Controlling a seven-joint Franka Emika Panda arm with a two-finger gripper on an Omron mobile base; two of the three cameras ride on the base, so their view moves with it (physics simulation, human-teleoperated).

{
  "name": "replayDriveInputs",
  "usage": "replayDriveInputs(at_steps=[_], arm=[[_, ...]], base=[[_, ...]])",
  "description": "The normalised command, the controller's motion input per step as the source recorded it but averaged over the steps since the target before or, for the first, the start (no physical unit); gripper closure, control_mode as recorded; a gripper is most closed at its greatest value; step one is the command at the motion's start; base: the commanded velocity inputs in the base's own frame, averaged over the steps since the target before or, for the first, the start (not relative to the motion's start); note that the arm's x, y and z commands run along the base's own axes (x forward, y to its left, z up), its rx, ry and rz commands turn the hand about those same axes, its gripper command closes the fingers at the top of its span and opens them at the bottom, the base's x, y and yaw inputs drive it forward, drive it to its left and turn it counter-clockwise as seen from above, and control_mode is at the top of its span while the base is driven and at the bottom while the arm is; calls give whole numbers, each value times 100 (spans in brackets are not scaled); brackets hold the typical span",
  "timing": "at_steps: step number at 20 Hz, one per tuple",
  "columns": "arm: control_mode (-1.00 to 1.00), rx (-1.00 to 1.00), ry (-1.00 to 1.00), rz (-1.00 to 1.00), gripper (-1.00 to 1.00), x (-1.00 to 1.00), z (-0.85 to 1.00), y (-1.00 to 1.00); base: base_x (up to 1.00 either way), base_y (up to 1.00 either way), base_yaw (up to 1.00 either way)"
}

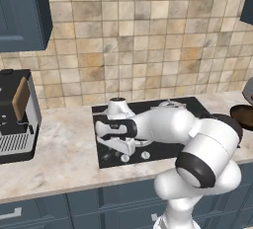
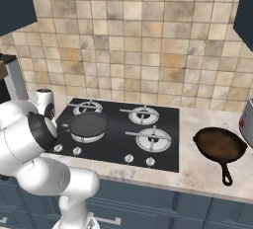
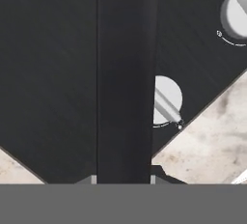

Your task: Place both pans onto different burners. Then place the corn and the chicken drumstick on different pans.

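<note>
Step in hand: first pan placement. The dark grey pan (image 2: 88,124) sits on the front-left burner of the cooktop (image 2: 168,124) in the right base view. The gripper (image 3: 124,179) is clamped on that pan's long black handle (image 3: 126,83), which runs straight up the middle of the hand view, above black glass and a white knob (image 3: 166,101).

The reddish-brown pan (image 2: 220,145) lies on the counter (image 2: 207,178) right of the cooktop, handle pointing toward the front edge, well apart from the burners. I can't pick out the corn or drumstick here.

Next move, my read: let go of the handle, lift clear, swing right for the second pan and put it on a free burner, e.g. the front-right burner (image 2: 152,137) (the two rear ones are bare too).

Edges and room:
- The handle hangs over the knob row, close to the cooktop's front corner; retreat upward, not sideways.
- The arm's elbow (image 1: 207,154) is bulky over the front counter edge.
- A coffee machine (image 1: 15,119) stands at the far left, out of the path.
- A grey appliance (image 2: 247,119) sits just beyond the brown pan, so room is tight on that side.
</note>
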Motion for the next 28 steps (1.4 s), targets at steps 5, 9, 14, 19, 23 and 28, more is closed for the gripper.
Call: replayDriveInputs(at_steps=[5,9,14,19,23,28], arm=[[-100,0,1,-1,100,24,0,0],[-100,0,0,0,100,26,-2,0],[-100,0,0,0,100,28,-7,0],[-100,0,1,0,100,16,-15,0],[-100,0,1,0,100,0,-24,7],[-100,0,1,0,100,0,-26,15]], base=[[0,0,0],[0,0,0],[0,0,0],[0,0,0],[0,0,0],[0,0,0]])
